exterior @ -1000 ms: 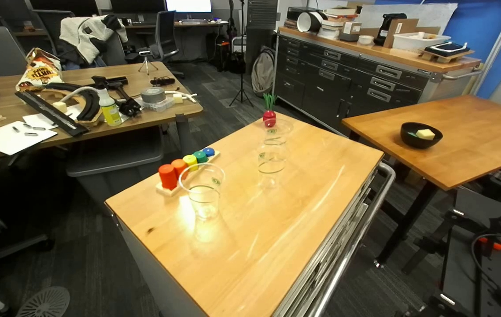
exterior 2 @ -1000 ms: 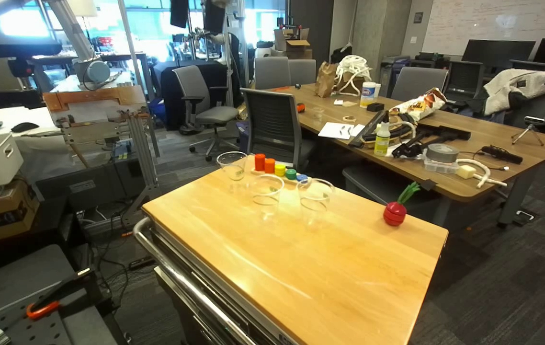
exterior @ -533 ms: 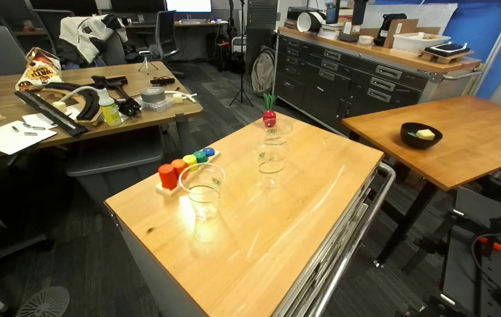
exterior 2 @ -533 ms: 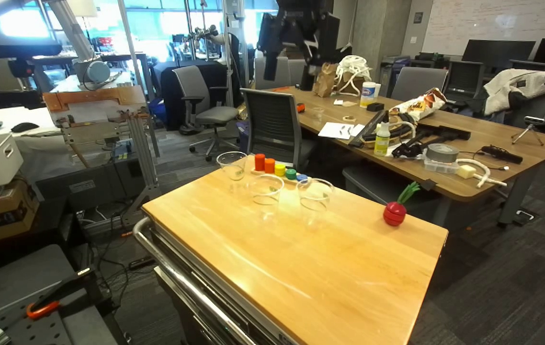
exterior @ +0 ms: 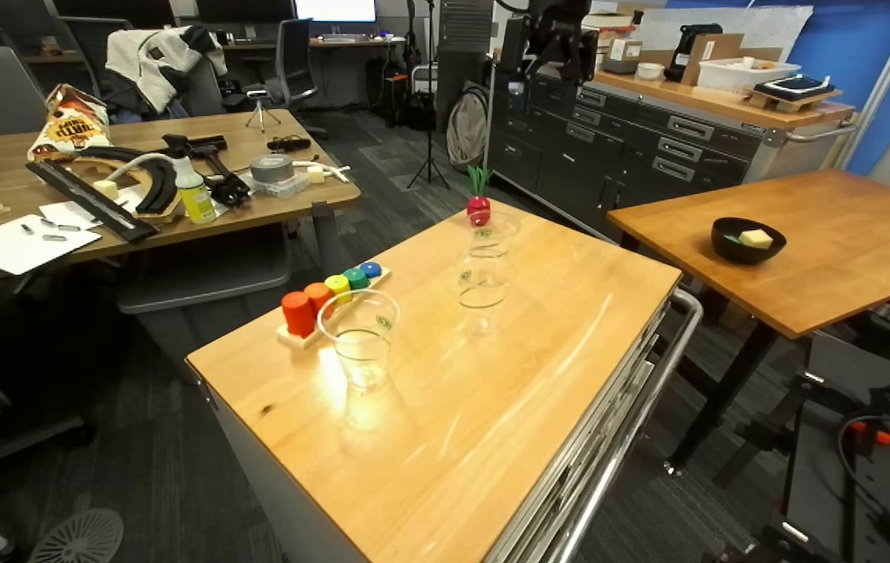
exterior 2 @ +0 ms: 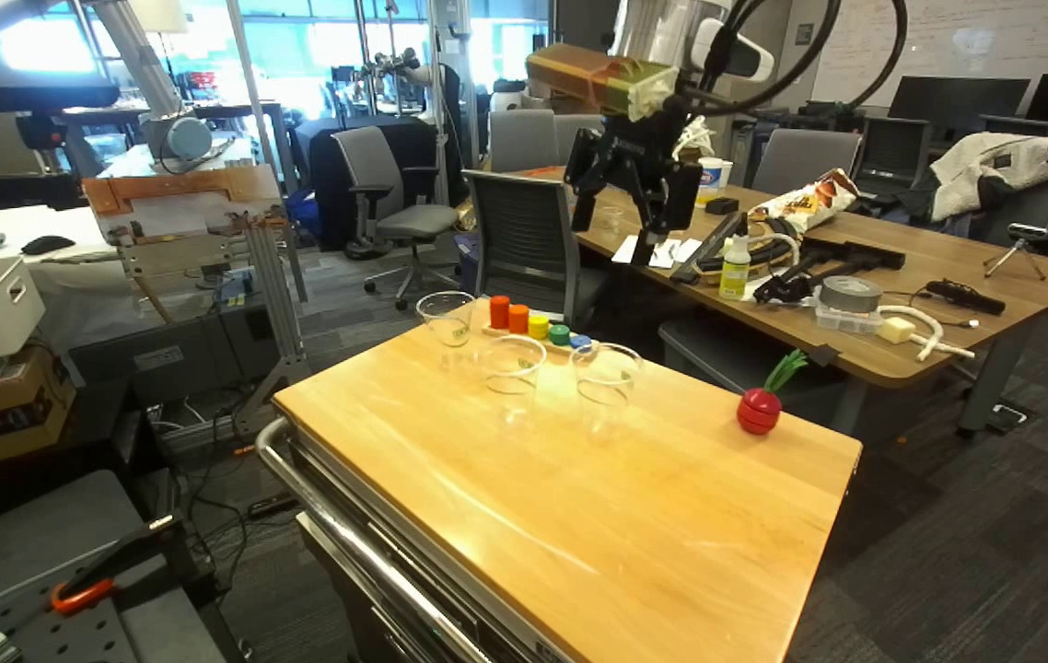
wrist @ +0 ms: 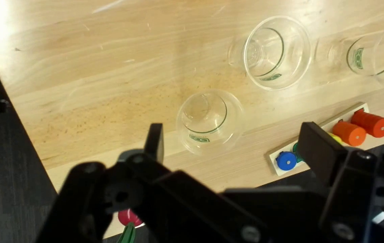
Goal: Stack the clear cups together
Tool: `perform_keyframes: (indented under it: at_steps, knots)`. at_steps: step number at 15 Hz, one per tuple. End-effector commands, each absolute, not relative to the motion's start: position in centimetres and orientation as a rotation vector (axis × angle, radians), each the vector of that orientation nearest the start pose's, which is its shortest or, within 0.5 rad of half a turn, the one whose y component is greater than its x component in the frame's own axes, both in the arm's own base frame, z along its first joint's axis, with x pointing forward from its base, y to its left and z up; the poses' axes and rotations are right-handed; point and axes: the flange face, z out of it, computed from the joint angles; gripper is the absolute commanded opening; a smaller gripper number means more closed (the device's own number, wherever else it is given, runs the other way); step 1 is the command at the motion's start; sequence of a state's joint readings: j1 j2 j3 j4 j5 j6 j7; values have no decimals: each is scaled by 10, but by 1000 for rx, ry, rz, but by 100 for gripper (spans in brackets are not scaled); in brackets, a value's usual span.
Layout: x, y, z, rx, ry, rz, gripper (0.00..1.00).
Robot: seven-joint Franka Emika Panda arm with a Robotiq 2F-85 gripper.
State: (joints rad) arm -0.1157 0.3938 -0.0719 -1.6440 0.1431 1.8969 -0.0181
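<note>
Gripper (wrist: 234, 135) stands wide open, fingers (wrist: 320, 150) well apart, holding nothing. In an exterior view we see it hang higher than the clear cups (exterior 2: 513, 376), well apart from them. We count three cups, all upright on a wooden table (exterior 2: 616, 525), mouths up, standing apart and unstacked. Each carries a green logo.

Wrist view: near cup (wrist: 209, 121) shows in the gap between the fingers, a bit closer to the 9 o'clock one, down on the table below them. From it we read the middle cup (wrist: 276, 54) between 1 and 2 o'clock. End cup (wrist: 374, 55) is at 3 o'clock from the middle cup, cut off by the edge of our view. Coloured blocks (wrist: 349, 133) stand in a row at 3 to 4 o'clock from the near cup; the 3 o'clock finger hides part of that row. Red radish (wrist: 128, 216) shows just past 7 o'clock, partly behind the gripper.

In an exterior view we get a black bowl (exterior: 742, 256) with a yellow cube (exterior: 755, 238) in it, on a second table (exterior: 867, 227), at 3 o'clock from the cups.
</note>
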Motion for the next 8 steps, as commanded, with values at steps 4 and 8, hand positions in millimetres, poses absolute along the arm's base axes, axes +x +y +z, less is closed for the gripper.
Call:
perform_keyframes:
  at_steps: [4, 8]
  knots:
    - [668, -133, 320, -2968, 386, 131, 100]
    - [680, -138, 292, -2963, 390, 142, 100]
